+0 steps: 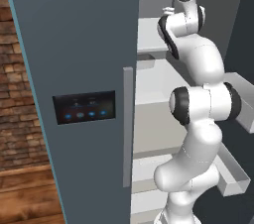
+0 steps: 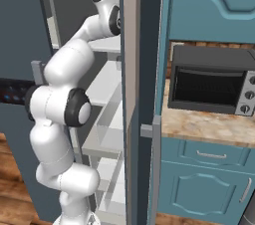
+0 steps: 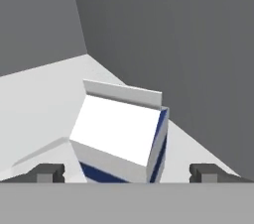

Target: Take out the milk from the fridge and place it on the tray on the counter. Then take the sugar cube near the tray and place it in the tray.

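White arm segments [image 1: 198, 119] fill the right half of the left base view, nearest the camera, rising from the lower right and reaching up into the open fridge [image 1: 74, 69], whose slate grey-blue door takes the whole left and centre of that frame. On the door, left of centre, sits a dark control panel [image 1: 84, 107] with blue lights, and a long grey vertical handle [image 1: 128, 126] runs down its right edge. White shelves [image 1: 151, 86] show inside, at the centre and right of the frame.

Seen from the right base view, the counter [image 2: 209, 124], speckled beige and brown, lies at the right of the frame over teal cabinet fronts [image 2: 204, 184], and a dark microwave [image 2: 211, 85] stands on it at the right middle. A brick wall [image 1: 17, 99] shows at the far left of the left base view.

Low and centre in the hand view stands the milk [image 3: 121, 136], a white carton with blue markings, resting on a white shelf near the grey back corner of the fridge. The gripper [image 3: 128, 172] is at the bottom of that frame with its fingers [image 3: 47, 172] spread wide, one on each side of the carton and apart from it, so the carton sits between them ungripped.
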